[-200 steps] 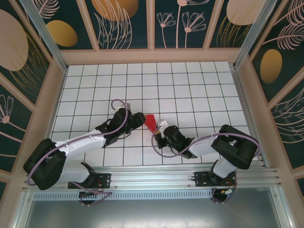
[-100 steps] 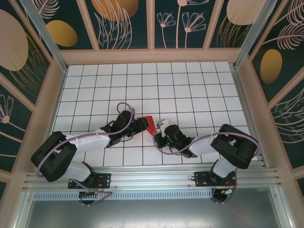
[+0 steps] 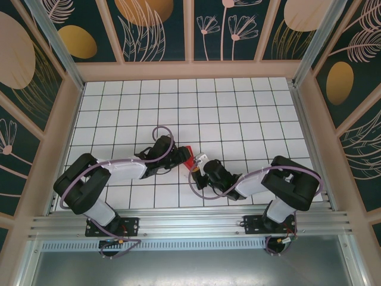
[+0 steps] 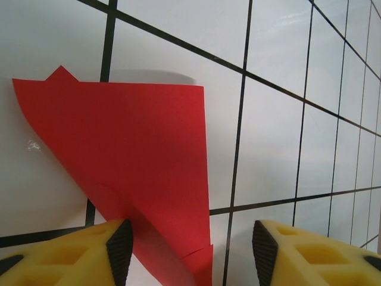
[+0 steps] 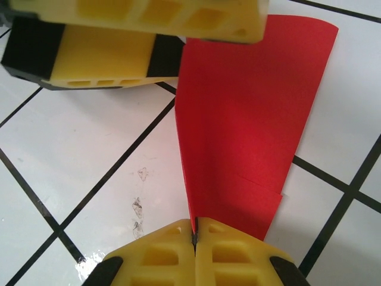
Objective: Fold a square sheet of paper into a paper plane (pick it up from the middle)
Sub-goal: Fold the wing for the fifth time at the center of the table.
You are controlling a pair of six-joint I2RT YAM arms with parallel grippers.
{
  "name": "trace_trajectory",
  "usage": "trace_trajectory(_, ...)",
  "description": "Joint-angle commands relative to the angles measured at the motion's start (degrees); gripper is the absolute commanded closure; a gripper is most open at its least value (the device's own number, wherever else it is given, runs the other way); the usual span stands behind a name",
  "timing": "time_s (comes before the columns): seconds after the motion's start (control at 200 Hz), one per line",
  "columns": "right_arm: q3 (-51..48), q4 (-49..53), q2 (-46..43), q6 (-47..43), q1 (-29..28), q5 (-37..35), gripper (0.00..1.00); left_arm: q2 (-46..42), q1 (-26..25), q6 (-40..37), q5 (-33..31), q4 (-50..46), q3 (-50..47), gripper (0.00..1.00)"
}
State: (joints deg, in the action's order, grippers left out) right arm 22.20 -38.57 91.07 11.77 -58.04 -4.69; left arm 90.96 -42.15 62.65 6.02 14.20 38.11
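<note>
Right pincer (image 5: 194, 233): jaws pressed flat together at the bottom centre of the right wrist view, with the thin lower-left edge of the square sheet of paper (image 5: 244, 119) nipped in the seam between them. The sheet is folded to a creased red wedge, its broad end toward the upper right of that frame and a small step in its lower right edge. Left pincer (image 4: 189, 253): jaws moderately apart, yellow fingers (image 4: 65, 259) at the two bottom corners of the left wrist view. The wedge's narrow end runs down between them, close against the black pad on the left; contact there cannot be told. In the top view the sheet sits just below frame centre, low over the white gridded table (image 3: 238, 107), between the two pincer tips, which nearly meet.
</note>
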Motion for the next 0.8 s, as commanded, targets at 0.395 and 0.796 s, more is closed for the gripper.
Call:
trace_trajectory(0.395, 0.7, 0.0, 0.3, -6.2, -2.5, -6.4, 0.97, 1.2, 0.3, -0.5, 1.2, -4.6, 0.7, 0.43)
trace_trajectory(0.796, 0.8, -0.4, 0.5, -5.8, -2.6, -7.9, 0.97, -4.6, 0.4, 1.1, 0.3, -5.7, -2.4, 0.22)
